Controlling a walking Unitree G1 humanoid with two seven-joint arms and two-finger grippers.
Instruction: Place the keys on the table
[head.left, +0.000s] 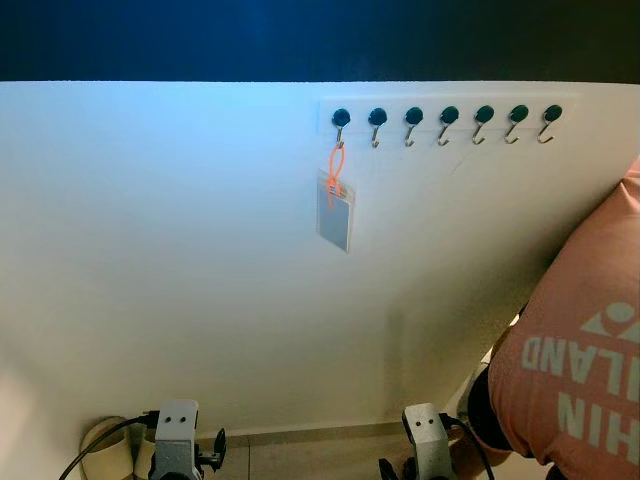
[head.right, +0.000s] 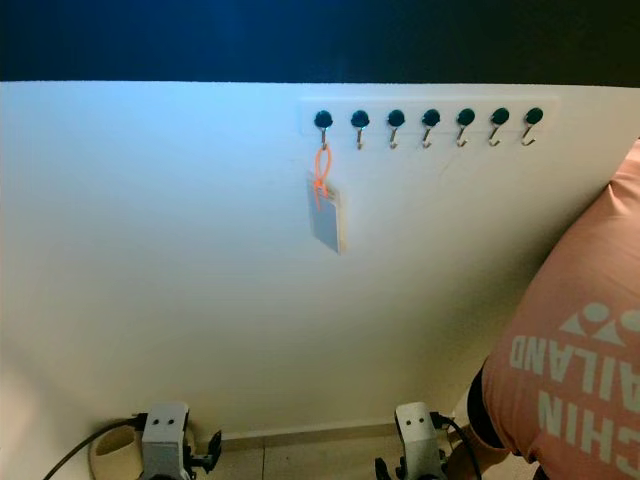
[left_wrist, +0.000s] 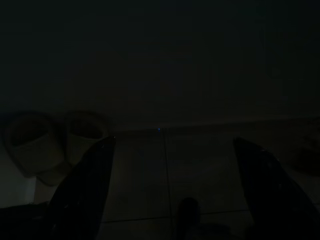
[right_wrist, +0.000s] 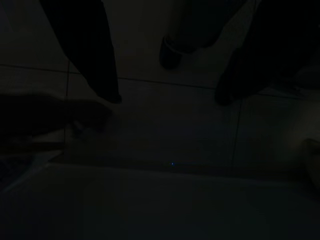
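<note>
Left gripper (left_wrist: 170, 190): hanging low beside the body, its two black fingers (left_wrist: 82, 190) standing wide apart with nothing between them; the wrist view is very dark, showing floor tiles and two pale round shapes (left_wrist: 55, 145) by the wall. Right gripper (right_wrist: 167, 100): likewise hanging idle over the floor, fingers spread wide and holding nothing. In the head views both wrists are sitting at the bottom edge, pointing down.

Outward from there: a white wall (head.left: 160, 260) is facing the robot, and a rail of seven dark-knobbed hooks (head.left: 447, 122) is running across its upper part. The keys (head.left: 336, 205) are hanging from the leftmost hook on an orange loop, with a pale rectangular tag below; no separate metal key can be made out. They are well above both grippers. A person in a salmon shirt (head.left: 575, 350) is standing close on the robot's right.

Judgement: the task is only beginning; the approach-and-reach step is in hand, with nothing grasped yet. The next move is calling for one arm to rise to the leftmost hook, close on the loop or tag, and lift it up and off the hook tip. A table is not to be seen here, so turning away will be needed afterward.
</note>
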